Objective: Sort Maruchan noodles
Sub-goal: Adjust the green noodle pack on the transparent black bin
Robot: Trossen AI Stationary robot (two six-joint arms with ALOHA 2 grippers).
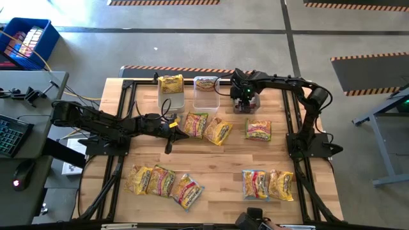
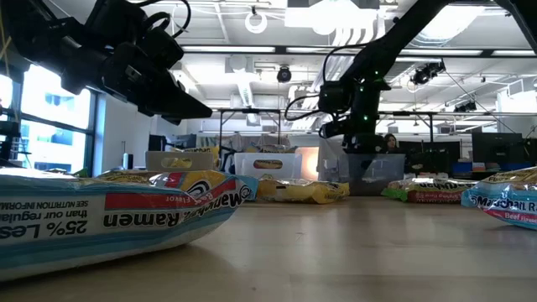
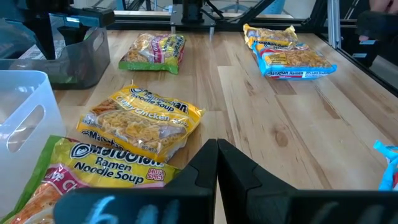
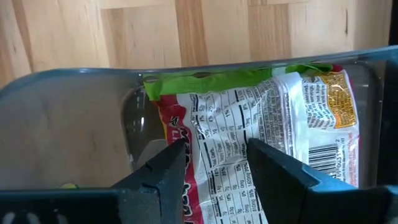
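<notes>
From straight above, the wooden table (image 1: 217,160) has ramen packets scattered all over. Three sit in a row at the near left, the middle one (image 1: 161,181) with its long axis running roughly toward the far edge and the right one (image 1: 187,191) skewed diagonally. Two more lie side by side at the near right (image 1: 267,184), both standing lengthwise toward the far edge. Mid-table there's a green-edged packet (image 1: 196,124) touching a yellow one (image 1: 219,131) that's tilted, plus a lone packet (image 1: 258,130) further right. Two clear bins (image 1: 171,96) at the far edge each have a packet in them. The right hand (image 1: 243,102) hangs over a dark bin (image 1: 245,104) just beside the clear ones. The left hand (image 1: 170,135) hovers mid-table near the green-edged packet.

Down at table level, a blue-and-white packet (image 2: 109,220) fills the near left, lying flat with its print upside down. The right hand (image 2: 362,134) hangs over the dark bin (image 2: 373,172) in the back.

Left wrist camera: the left hand (image 3: 216,155) is clenched shut with nothing in it, pointing past a yellow chicken packet (image 3: 140,121) lying at a diagonal.

Right wrist camera: the right hand (image 4: 214,158) has its fingers (image 4: 163,165) either side of a packet (image 4: 261,130) that's label-side down inside the dark bin (image 4: 74,118), green edge toward the bin's far wall. Looks like it's grasping it, but the contact is hard to make out.
</notes>
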